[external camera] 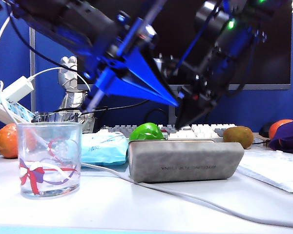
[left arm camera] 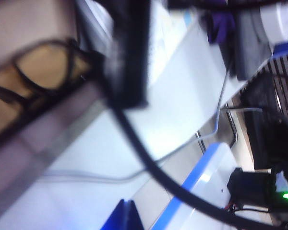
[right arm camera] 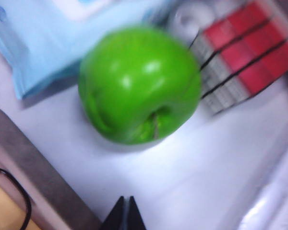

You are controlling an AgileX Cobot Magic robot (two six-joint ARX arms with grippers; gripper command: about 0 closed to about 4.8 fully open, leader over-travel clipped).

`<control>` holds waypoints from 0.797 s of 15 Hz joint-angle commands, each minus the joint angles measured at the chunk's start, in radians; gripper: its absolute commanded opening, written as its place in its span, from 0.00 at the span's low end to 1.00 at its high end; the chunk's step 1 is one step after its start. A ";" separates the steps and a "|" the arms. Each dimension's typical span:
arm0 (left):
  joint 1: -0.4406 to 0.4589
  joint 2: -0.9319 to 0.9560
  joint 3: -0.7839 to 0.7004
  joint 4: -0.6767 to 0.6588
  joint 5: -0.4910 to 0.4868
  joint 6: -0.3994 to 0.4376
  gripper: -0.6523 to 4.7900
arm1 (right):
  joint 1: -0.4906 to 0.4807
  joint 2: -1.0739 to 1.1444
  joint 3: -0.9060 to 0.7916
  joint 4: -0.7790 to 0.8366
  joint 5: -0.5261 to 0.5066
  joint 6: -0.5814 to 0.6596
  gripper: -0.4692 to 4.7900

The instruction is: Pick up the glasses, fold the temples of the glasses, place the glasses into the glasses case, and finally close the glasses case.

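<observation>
The left arm's blue two-finger gripper (external camera: 173, 101) slants down from the upper left of the exterior view, its wedge-shaped fingers pressed together; the right arm's black gripper (external camera: 181, 124) points downward just beside it, jaws closed (right arm camera: 124, 214).

Black arms with cables; left tool (external camera: 175, 101) blue-fingered, right tool (external camera: 181, 122) black.

White table (external camera: 136, 209), brightly lit from above. Blue partition wall (external camera: 263, 105) behind it. Dark monitor (external camera: 278, 44) against the wall, silver lower edge. Pale keyboard (external camera: 205, 130) just below the monitor. White power strip (external camera: 5, 105) far left of the monitor, adapter (external camera: 18, 88) plugged in. White cable (external camera: 195, 197) crosses the table in front.
</observation>
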 commanded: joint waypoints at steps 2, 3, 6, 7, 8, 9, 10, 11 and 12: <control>-0.036 0.061 0.002 0.012 -0.033 0.003 0.11 | -0.021 0.010 0.003 0.003 -0.069 0.012 0.09; -0.037 0.077 0.002 0.013 -0.032 0.004 0.11 | -0.031 0.010 0.003 0.003 -0.087 0.012 0.09; -0.037 0.117 0.002 0.023 -0.066 0.003 0.11 | -0.059 0.021 0.003 -0.020 -0.111 0.023 0.09; -0.037 0.119 0.002 0.020 -0.066 0.003 0.11 | -0.067 0.026 0.003 -0.024 -0.115 0.023 0.09; -0.039 0.119 0.002 0.022 -0.065 0.003 0.11 | -0.071 0.031 0.003 -0.025 -0.121 0.023 0.09; -0.043 0.119 0.002 0.023 -0.065 0.003 0.11 | -0.072 0.032 0.003 -0.027 -0.125 0.023 0.09; -0.043 0.119 0.002 0.024 -0.068 0.003 0.11 | -0.073 0.033 0.003 -0.027 -0.137 0.023 0.09; -0.043 0.119 0.002 0.023 -0.092 0.003 0.11 | -0.073 0.032 0.004 -0.040 -0.153 0.037 0.09; -0.044 0.119 0.002 0.021 -0.117 -0.001 0.11 | -0.073 0.032 0.005 -0.076 -0.153 0.041 0.09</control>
